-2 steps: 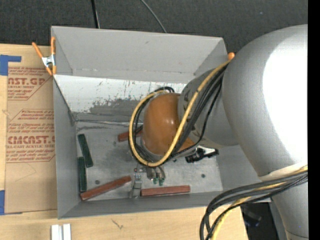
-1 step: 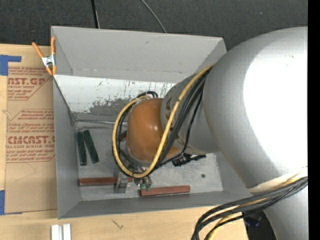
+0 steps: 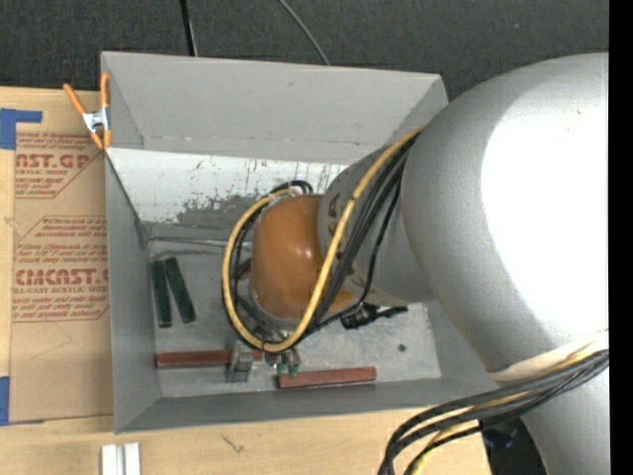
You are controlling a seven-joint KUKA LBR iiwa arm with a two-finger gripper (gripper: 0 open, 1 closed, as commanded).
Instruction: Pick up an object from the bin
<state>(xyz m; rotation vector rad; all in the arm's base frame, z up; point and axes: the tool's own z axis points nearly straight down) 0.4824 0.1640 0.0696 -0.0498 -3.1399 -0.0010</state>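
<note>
Low in the bin (image 3: 129,265), the tool (image 3: 263,361) sits between a shorter brown bar (image 3: 193,359) and a longer brown bar (image 3: 326,375), probably to grasp one; its opening cannot be told.

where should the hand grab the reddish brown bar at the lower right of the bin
Probably mid-length, from straight above, closing across its narrow width: the long reddish-brown flat bar lies flat on the floor of the grey metal bin, running along the lower wall, so a sideways approach has little room.
</note>
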